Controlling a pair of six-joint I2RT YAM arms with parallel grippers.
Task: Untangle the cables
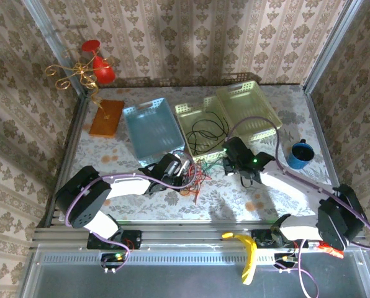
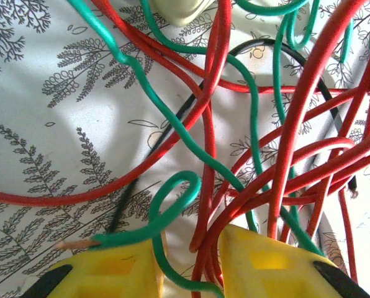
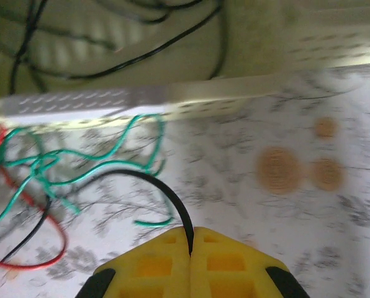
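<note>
Entry: cables, one knot, lying just in front of the pale basket (image 3: 79, 104), at its near rim.
Right gripper (image 3: 190, 239): clamped on the black cable (image 3: 141, 178), beside that rim.
Left gripper (image 2: 190, 264): fingers spread; red cable (image 2: 297, 124) and green cable (image 2: 172, 121) strands pass between them, nothing pinched.
Step, I judge: drawing black free.
Next I need a slow pull away from the basket.
Unclear: crossings under red; whether the black loops inside the basket are the same strand.

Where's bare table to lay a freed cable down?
Free: the front strip of the patterned table between the red, green and black cable tangle and the near rail; also the left patch bordered by the flat orange board, blue plastic tray and left arm. Crowded: mid-table around the tangle, left gripper, right gripper shut on the black cable, and pale yellow baskets.
</note>
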